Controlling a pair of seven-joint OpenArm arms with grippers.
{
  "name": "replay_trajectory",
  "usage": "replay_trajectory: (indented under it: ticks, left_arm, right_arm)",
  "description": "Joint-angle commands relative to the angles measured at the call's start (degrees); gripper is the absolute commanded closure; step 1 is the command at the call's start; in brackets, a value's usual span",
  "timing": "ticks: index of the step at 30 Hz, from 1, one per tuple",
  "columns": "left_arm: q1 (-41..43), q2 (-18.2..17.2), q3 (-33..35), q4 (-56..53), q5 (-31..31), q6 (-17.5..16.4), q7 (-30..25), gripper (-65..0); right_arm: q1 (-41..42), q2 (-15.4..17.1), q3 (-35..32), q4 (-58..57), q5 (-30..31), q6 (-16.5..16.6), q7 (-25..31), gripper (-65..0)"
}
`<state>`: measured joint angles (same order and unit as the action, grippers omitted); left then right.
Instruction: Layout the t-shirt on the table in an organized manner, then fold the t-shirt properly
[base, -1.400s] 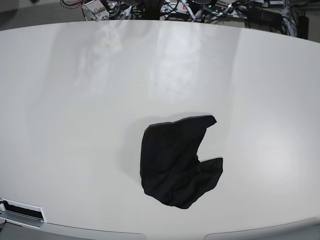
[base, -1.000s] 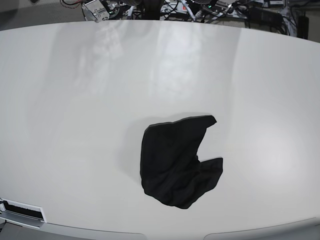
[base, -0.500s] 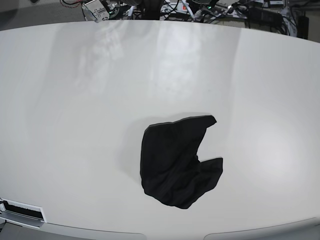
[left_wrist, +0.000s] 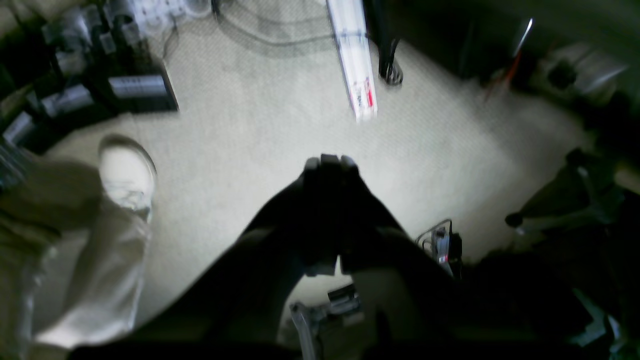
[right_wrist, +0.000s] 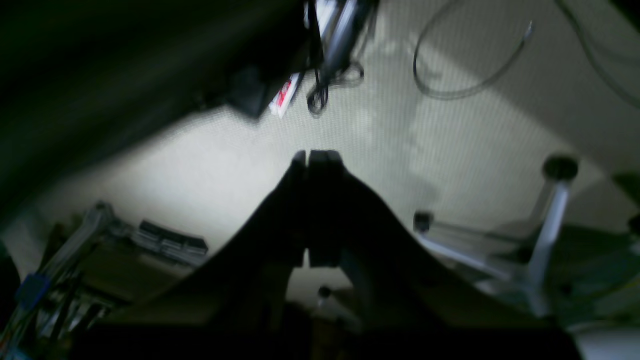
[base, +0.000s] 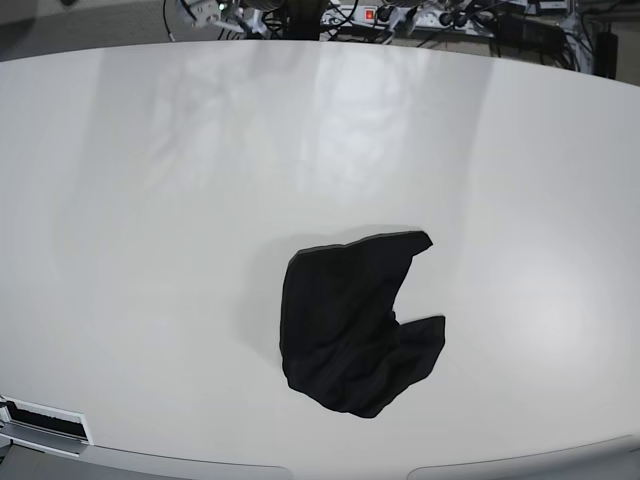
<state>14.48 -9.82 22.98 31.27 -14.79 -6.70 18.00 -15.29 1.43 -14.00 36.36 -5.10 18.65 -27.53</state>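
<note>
1. The tabletop (base: 150, 250) is smooth, glossy white, throwing back soft reflections.
2. The t-shirt (base: 345, 325) is soft matt black cloth, rumpled.
3. Floor (left_wrist: 260, 130) beyond the left claw (left_wrist: 330, 162): pale carpet, fine woven texture.
4. Both claws look dark and matt.

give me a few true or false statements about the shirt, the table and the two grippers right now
1. The t-shirt lies crumpled on the table. True.
2. The t-shirt is spread out flat with both sleeves showing. False: it is bunched in a heap.
3. The left gripper has its jaws shut. True.
4. The right gripper holds the t-shirt. False: its jaws are shut on nothing, over the floor.
5. An arm reaches over the table in the base view. False: none is over it.
</note>
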Motion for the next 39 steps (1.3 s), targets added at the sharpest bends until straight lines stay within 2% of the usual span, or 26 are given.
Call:
replay_trajectory:
  ticks: [1, 5, 10, 18, 23, 27, 31, 35, 39]
  left_arm:
    - [1.44, -0.39, 0.15, 1.73, -0.31, -0.59, -0.17, 0.0]
    - [6.97, -3.3, 0.15, 9.18, -0.33, -0.59, -0.33, 0.0]
    - [15.45, -9.6, 0.15, 22.95, -0.33, -0.61, 2.69, 0.0]
    - [29.59, -20.59, -0.85, 50.21, -0.31, -0.55, 6.62, 0.0]
    - [38.77, -24.83, -8.9, 67.58, -0.33, -0.57, 8.22, 0.0]
    - [44.0, -25.4, -19.39, 80.61, -2.91, -1.01, 8.28, 0.0]
    - [44.98, -25.4, -27.76, 91.71, -7.23, -1.44, 8.63, 0.0]
    - [41.88, -24.83, -31.01, 97.18, -6.84, -1.09, 7.28, 0.0]
    - [34.71, -21.44, -31.04, 97.46, -6.32, -1.01, 7.37, 0.0]
  right_arm:
    - [-1.9, 0.04, 0.07, 1.84, 0.15, 0.31, 0.15, 0.0]
    - [-8.44, 0.68, 0.07, 9.53, 0.17, -1.11, 0.5, 0.0]
    - [-17.79, 1.97, 0.07, 23.89, 0.42, -1.07, -7.08, 0.0]
    - [-37.0, 9.99, 0.07, 54.47, 0.59, -4.57, -8.85, 0.0]
    - [-48.13, 14.56, 0.07, 74.47, 0.33, -7.89, -9.86, 0.0]
    - [-53.11, 15.89, 0.07, 88.8, -1.99, -9.44, -9.9, 0.0]
    - [-53.27, 15.89, 0.07, 98.64, -7.08, -10.38, -10.69, 0.0]
    - [-49.94, 15.87, 0.07, 98.64, -8.83, -10.34, -6.21, 0.0]
    - [-42.49, 15.87, 0.07, 98.64, -8.68, -10.32, -3.06, 0.0]
